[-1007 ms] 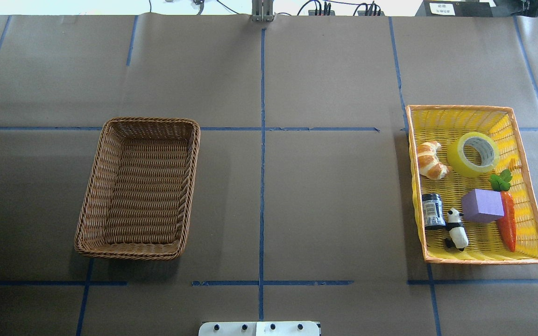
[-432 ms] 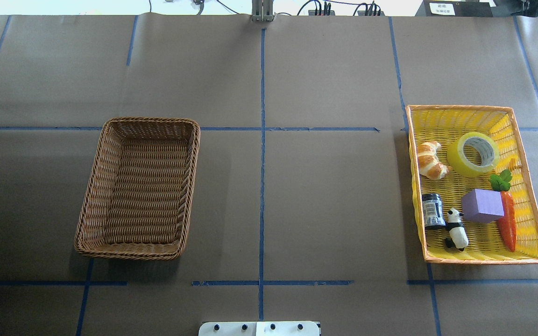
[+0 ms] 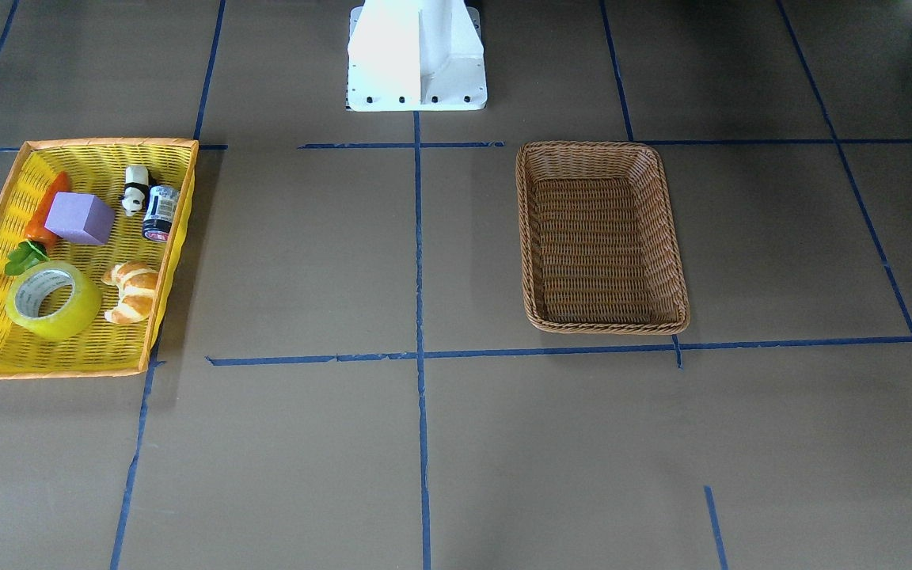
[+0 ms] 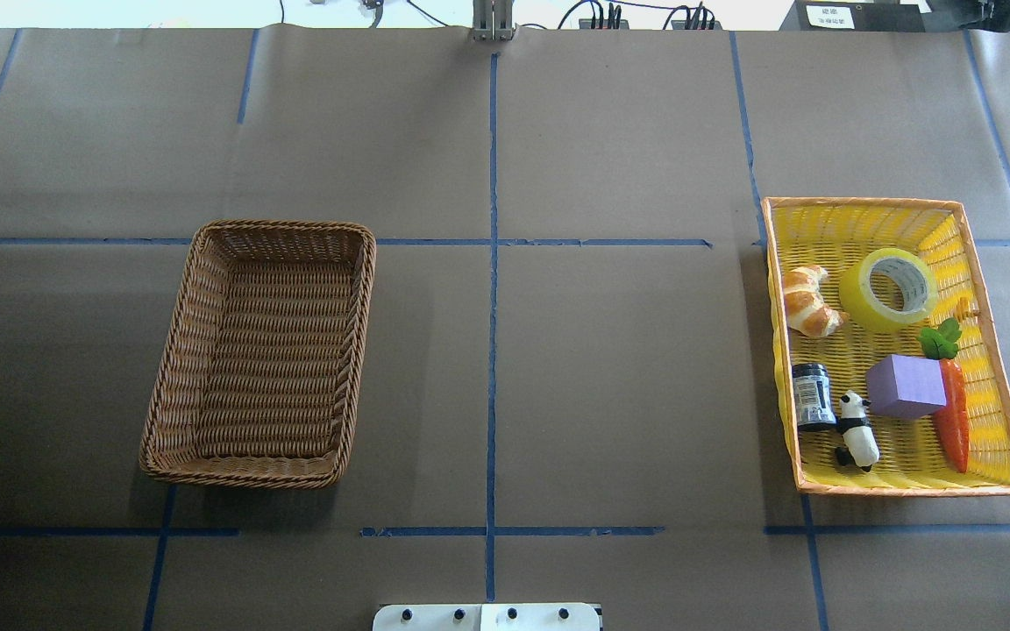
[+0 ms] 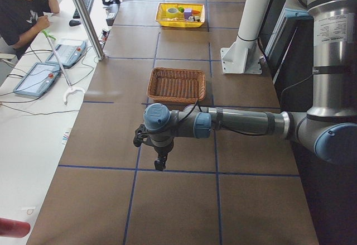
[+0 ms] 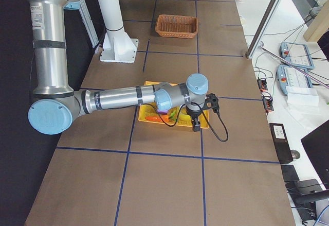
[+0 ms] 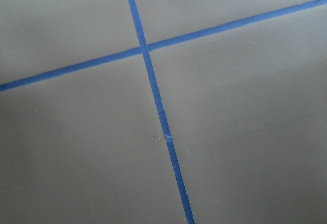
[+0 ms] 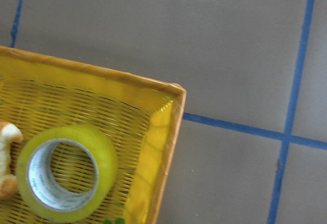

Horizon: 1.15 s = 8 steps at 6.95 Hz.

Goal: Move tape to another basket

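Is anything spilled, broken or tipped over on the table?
Nothing looks spilled or broken. In the yellow tray, the little dark jar and the toy panda seem to lie on their sides. The tape rests near the croissant.

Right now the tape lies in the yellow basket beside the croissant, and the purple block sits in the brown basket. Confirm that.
Not quite. The purple block is not in the brown basket, which holds nothing. It sits in the yellow basket with the tape and the croissant. The overhead exterior view shows this.
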Each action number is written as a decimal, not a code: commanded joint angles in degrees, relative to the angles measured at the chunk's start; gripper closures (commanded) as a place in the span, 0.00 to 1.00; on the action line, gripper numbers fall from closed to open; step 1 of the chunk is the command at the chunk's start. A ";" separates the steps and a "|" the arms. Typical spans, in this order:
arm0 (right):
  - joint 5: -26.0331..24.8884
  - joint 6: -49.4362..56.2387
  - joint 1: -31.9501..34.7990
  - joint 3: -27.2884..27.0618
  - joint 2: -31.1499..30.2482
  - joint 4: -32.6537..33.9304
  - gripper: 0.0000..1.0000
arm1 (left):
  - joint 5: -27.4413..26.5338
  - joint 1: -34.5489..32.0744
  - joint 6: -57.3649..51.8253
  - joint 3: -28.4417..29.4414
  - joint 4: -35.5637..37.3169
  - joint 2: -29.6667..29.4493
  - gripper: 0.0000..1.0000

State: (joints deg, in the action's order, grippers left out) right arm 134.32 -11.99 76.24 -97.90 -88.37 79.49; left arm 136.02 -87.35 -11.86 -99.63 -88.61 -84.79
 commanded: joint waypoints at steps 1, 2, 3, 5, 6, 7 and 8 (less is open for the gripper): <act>-0.29 -4.79 -4.51 -0.27 1.18 -3.98 0.00 | 0.03 -0.01 -0.09 -0.12 -0.16 -0.02 0.00; -1.94 -4.80 -6.18 -0.18 2.40 -3.99 0.00 | 0.03 -0.01 -0.09 -0.21 -0.16 0.07 0.00; -5.09 -4.80 -8.02 0.25 4.16 -3.91 0.00 | 0.03 -0.01 -0.09 -0.21 -0.16 0.15 0.00; -5.48 -4.80 -10.14 2.00 4.26 -3.91 0.00 | 0.03 -0.10 -0.18 -0.30 -0.16 0.24 0.00; -5.65 -4.80 -11.89 2.80 4.26 -3.82 0.00 | 0.03 -0.10 -0.18 -0.30 -0.16 0.24 0.00; -5.57 -4.80 -12.25 3.59 4.35 -3.90 0.01 | 0.03 -0.10 -0.18 -0.30 -0.16 0.24 0.00; -5.57 -4.80 -12.78 3.86 4.35 -3.91 0.01 | 0.03 -0.10 -0.10 -0.30 -0.16 0.24 0.00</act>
State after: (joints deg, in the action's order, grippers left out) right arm 128.77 -16.79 64.24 -94.65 -84.07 75.61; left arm 136.05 -87.45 -12.02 -99.93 -88.77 -84.55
